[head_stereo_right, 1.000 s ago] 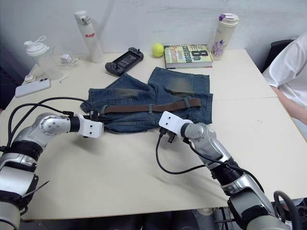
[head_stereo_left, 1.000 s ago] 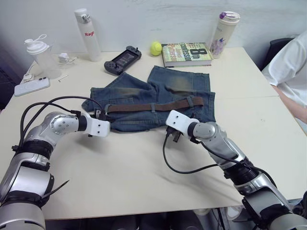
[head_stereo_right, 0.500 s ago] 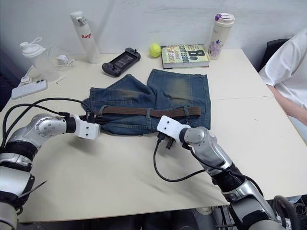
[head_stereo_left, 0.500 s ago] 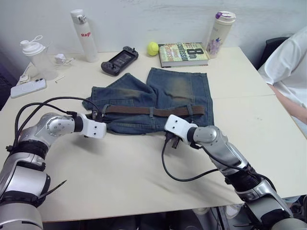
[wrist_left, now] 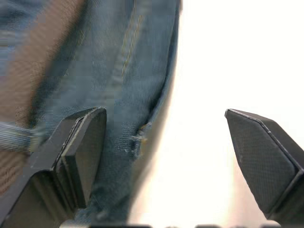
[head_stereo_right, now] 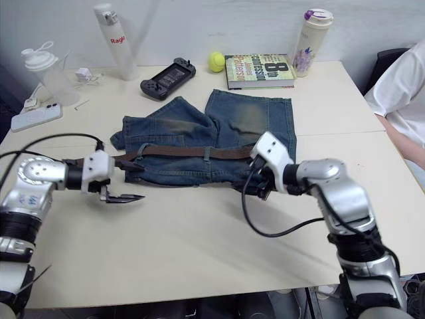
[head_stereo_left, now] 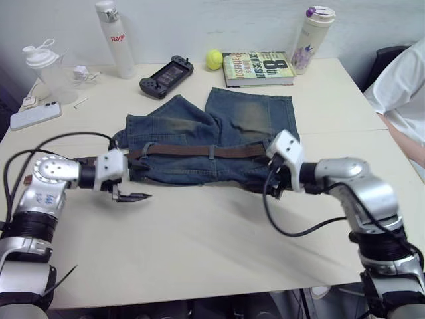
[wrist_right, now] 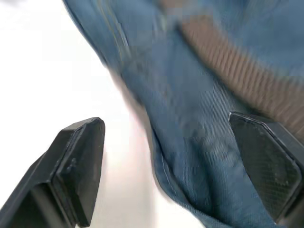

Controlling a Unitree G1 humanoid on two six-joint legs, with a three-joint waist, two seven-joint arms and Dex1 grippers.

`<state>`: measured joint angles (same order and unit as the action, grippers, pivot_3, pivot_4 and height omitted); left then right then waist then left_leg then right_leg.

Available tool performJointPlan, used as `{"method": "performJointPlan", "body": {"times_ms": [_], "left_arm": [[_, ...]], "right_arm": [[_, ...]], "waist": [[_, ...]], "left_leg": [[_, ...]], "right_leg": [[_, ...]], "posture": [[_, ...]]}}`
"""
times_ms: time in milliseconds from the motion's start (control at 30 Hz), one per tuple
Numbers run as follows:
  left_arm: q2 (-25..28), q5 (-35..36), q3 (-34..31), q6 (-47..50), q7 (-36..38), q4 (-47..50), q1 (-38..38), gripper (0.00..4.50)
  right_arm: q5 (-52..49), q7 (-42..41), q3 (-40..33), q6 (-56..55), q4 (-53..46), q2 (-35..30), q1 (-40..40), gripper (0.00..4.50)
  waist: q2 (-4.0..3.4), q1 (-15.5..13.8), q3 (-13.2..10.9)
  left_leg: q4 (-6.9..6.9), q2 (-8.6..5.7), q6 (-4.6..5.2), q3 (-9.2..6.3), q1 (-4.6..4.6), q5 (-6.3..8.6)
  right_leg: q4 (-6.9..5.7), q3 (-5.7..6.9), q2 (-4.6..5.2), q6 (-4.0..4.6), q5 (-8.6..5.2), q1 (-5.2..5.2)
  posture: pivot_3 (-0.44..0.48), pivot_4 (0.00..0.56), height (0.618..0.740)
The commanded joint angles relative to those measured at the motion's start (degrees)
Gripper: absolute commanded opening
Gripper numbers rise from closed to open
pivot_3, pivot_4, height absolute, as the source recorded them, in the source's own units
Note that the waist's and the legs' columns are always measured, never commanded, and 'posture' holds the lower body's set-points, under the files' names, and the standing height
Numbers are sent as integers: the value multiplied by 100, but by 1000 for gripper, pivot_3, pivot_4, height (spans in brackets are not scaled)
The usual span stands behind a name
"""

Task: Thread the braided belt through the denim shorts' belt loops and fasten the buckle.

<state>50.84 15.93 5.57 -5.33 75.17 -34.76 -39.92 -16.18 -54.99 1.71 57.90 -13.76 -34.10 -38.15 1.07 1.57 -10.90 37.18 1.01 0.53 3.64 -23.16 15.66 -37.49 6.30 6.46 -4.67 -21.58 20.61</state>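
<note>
Both pincers gape empty beside the limp denim shorts (head_stereo_left: 199,143), whose soft braided belt (head_stereo_left: 199,151) is best pinched near its ends.

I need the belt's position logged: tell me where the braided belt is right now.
In the left eye view, the braided belt lies across the waistband of the denim shorts at the table's middle, between the left gripper and the right gripper.

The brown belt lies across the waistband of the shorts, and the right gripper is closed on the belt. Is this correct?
Not fully. The belt does lie across the waistband of the shorts, but the right gripper is open and holds nothing. The right wrist view shows its fingers spread wide over the denim edge.
</note>
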Motion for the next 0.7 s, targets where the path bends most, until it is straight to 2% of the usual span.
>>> {"method": "performJointPlan", "body": {"times_ms": [33, 133, 267, 400, 633, 700], "left_arm": [[-31, -36, -417, 619, -227, -1310, -897, 4357], [-244, -213, -533, 927, -550, -2276, -1554, 4357], [-499, -474, -518, 1041, -497, -2948, -1891, 4357], [-764, -588, -578, 1274, -505, -3293, -2036, 4357], [-1161, -652, -856, 1610, -996, -3699, -2261, 4357], [-1274, -659, -982, 1772, -1417, -3854, -2311, 4357]], "right_arm": [[-211, 328, -511, 264, 1374, 31, -876, 4478], [3, 687, -549, -54, 2700, 103, -1350, 4478], [224, 954, -475, -616, 3889, 145, -1647, 4478], [284, 980, -480, -879, 4592, 157, -1820, 4478], [487, 902, -321, -1192, 5235, 107, -1830, 4478], [475, 785, -263, -1204, 5266, 115, -1813, 4478]], "waist": [[3, -1, -9], [5, -23, -9], [9, -20, -12], [9, 17, -12], [11, 13, -13], [11, 8, -13]], "left_leg": [[-1, -12, 10, 1, 5, -11], [-9, -16, 13, 3, 7, -9], [-14, -28, 22, 10, -19, -5], [1, -33, 27, 16, -92, -4], [7, -31, 29, 19, -94, -24], [19, -31, 29, 16, -92, -26]], "right_leg": [[-14, -5, 6, -3, 3, 6], [-20, -9, 14, -7, 5, 6], [-25, -2, 10, -16, 10, 26], [-30, 37, 5, -30, 17, 98], [-34, 58, 8, -30, 17, 97], [-46, 57, 8, -30, 18, 94]], "posture": [[0, 150, 740], [0, 150, 740], [0, 150, 740], [0, 150, 740], [0, 150, 740], [0, 150, 740]]}}
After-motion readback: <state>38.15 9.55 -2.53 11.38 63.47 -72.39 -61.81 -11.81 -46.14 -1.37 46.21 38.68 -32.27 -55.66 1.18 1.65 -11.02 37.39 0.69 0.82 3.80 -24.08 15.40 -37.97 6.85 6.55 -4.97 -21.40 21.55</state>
